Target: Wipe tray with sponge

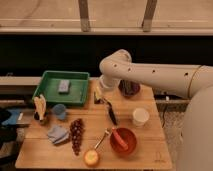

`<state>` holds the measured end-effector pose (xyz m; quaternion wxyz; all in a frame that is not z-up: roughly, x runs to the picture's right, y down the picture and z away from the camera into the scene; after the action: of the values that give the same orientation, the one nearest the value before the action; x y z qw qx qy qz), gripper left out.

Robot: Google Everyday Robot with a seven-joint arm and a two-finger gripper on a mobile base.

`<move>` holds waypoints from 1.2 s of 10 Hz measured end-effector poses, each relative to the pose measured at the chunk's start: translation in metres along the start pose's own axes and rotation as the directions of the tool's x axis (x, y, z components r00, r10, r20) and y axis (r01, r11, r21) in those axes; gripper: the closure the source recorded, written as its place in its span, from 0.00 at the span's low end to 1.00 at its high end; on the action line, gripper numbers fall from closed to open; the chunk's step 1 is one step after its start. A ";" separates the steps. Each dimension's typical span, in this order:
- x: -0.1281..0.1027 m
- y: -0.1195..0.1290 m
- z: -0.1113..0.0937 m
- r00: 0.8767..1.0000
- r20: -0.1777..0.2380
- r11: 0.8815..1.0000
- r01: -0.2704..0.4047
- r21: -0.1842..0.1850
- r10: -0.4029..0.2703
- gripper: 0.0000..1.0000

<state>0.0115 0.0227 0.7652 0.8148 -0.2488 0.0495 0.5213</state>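
A white robot arm reaches over a wooden table (147,150). Its gripper (99,95) hangs just beside the right edge of a green tray (47,96); I cannot tell whether it is released or clenched. A grey sponge (63,86) lies inside the tray, apart from the gripper. Grapes (76,134) and a red bowl (123,141) sit nearer the front.

The green tray (49,88) looks smooth plastic, the table (148,144) matt wood, the tool (99,95) beside the tray dark and matt.
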 end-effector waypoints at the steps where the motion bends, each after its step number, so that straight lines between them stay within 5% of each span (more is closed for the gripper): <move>1: 0.000 0.000 0.000 1.000 0.000 1.000 0.000 0.000 0.000 0.36; 12: 0.000 0.001 -0.002 1.000 0.004 1.000 0.015 0.010 -0.015 0.36</move>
<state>0.0105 0.0222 0.7632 0.8200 -0.2442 0.0486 0.5153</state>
